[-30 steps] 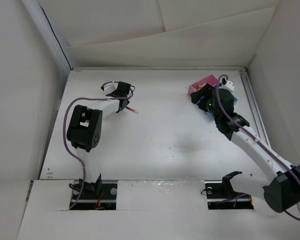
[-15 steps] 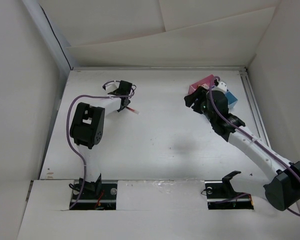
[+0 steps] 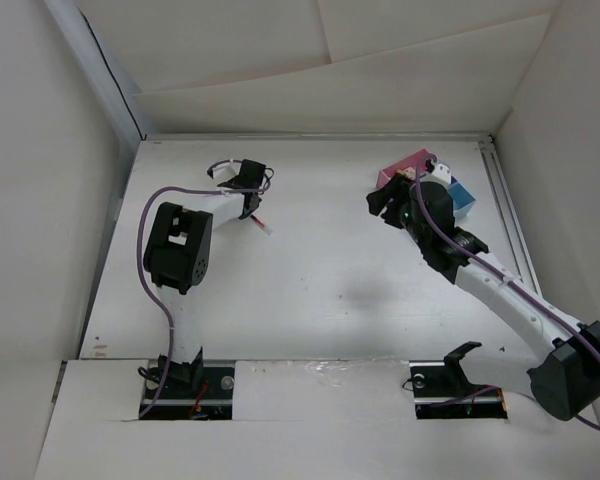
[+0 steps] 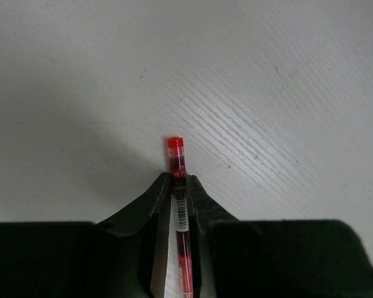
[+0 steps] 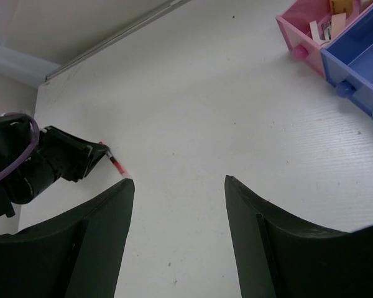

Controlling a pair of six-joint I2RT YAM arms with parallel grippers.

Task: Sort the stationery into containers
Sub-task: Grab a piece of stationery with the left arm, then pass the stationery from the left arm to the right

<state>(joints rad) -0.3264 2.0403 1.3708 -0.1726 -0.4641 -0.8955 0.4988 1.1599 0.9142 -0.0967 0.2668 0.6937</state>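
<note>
Left pincer (image 4: 178, 180) has closed on the red pen (image 4: 175, 149); right pincer (image 5: 178, 182) is still near the trays (image 5: 345, 71).

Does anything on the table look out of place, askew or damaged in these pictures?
Only the red pen: it lies on the table far from the pink tray, with the left gripper closed on it. Nothing looks spilled or damaged.

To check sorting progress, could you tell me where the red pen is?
The pen sits between the jaws of the left gripper in the left wrist view, in the left half of the table, away from the trays.
</note>
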